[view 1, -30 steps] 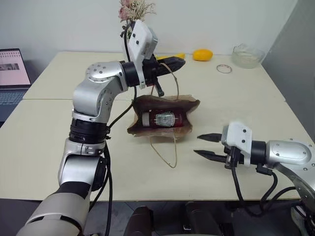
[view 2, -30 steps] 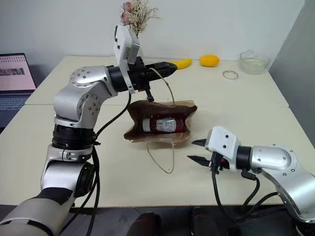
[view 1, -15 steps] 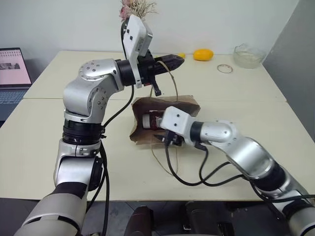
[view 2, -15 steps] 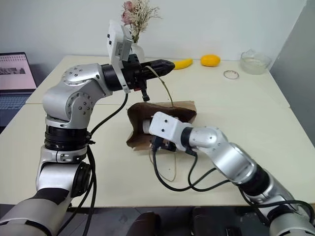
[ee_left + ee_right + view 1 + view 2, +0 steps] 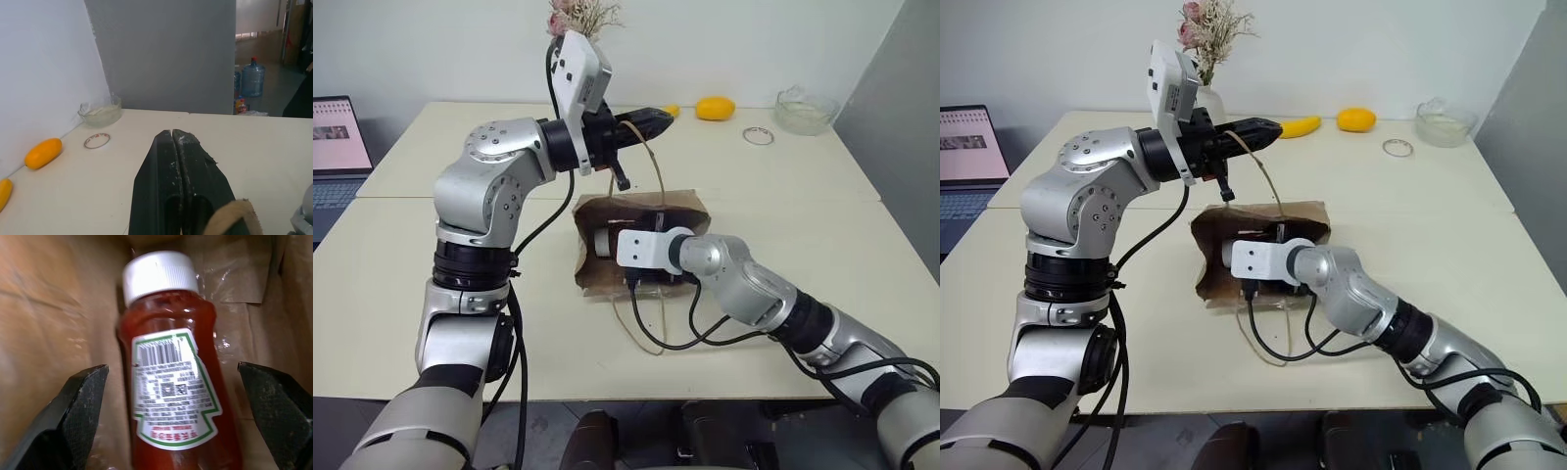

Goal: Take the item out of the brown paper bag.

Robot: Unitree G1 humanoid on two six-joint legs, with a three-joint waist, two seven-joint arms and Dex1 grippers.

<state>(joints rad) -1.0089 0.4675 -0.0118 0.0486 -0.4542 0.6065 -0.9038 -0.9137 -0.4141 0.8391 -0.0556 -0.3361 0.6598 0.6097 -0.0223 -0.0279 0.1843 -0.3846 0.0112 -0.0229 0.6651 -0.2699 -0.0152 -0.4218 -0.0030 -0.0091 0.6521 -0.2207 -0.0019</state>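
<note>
Brown paper bag point(image 5: 641, 245) lies mouth-open on table point(image 5: 822, 245), sauce bottle point(image 5: 171, 387) inside. Right gripper point(image 5: 176, 426) inside bag, fingers spread wide either side of bottle, not touching. Left gripper point(image 5: 177, 161) pinches bag handle point(image 5: 651, 157), raised.

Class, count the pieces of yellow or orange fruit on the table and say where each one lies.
2: the orange fruit lies at the table's far edge by the wall; the yellow banana lies just left of it, partly behind the left gripper.

Red bottle point(image 5: 171, 382), white cap point(image 5: 159, 274).
</note>
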